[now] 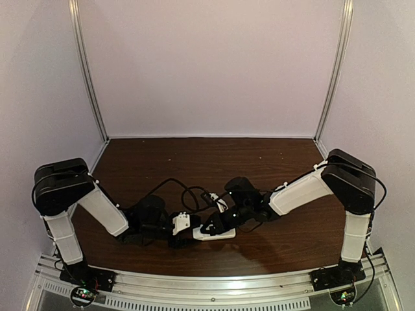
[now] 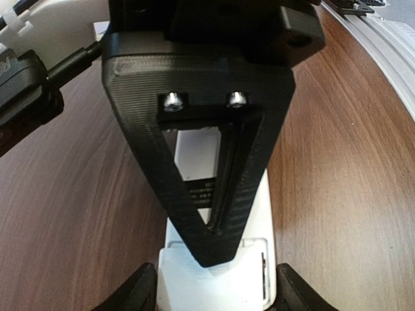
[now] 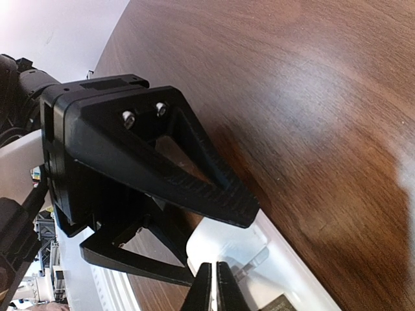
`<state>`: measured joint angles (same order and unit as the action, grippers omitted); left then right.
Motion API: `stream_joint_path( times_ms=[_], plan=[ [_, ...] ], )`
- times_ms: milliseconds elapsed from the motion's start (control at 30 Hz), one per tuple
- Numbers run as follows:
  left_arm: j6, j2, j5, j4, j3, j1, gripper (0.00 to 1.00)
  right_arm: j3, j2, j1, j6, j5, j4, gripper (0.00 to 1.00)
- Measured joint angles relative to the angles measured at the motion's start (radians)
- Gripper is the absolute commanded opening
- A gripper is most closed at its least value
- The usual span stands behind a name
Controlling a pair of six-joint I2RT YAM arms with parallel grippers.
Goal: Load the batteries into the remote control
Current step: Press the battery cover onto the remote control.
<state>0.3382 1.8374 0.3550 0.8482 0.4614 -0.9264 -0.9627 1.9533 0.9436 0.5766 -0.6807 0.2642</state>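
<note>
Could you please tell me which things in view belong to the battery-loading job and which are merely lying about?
Belonging to the job:
- small white rounded remote control, between the left gripper's closing jaws
- right gripper, fingertips together, close to it
- no battery can be made out

Merely there:
- dark brown wooden table
- black looping cables
- grey metal rail at the near edge

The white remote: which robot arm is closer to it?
Left. The left gripper is closing on the remote, jaws at both its sides. The right gripper, jaws shut, points at its back from above; whether it touches is unclear.
</note>
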Motion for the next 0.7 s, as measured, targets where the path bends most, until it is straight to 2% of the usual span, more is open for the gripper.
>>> stream_joint_path(
  times_ms=[100,367,467,567,700],
  plan=[
    [-0.003,0.002,0.010,-0.010,0.005,0.001,0.54,0.000,0.000,0.000,0.000,0.000,0.000,0.06],
    [0.005,0.001,0.016,-0.009,0.006,0.003,0.52,0.000,0.000,-0.001,0.000,-0.001,0.002,0.06],
    [0.005,0.001,0.015,-0.009,0.006,0.003,0.58,0.000,0.000,-0.001,0.000,-0.001,0.002,0.06],
    [0.003,-0.001,0.009,-0.013,0.006,0.003,0.72,0.000,0.000,-0.001,-0.001,0.000,0.001,0.06],
    [-0.017,-0.032,-0.023,-0.021,-0.010,0.005,0.78,0.000,0.000,-0.001,-0.001,0.000,-0.003,0.06]
  ],
)
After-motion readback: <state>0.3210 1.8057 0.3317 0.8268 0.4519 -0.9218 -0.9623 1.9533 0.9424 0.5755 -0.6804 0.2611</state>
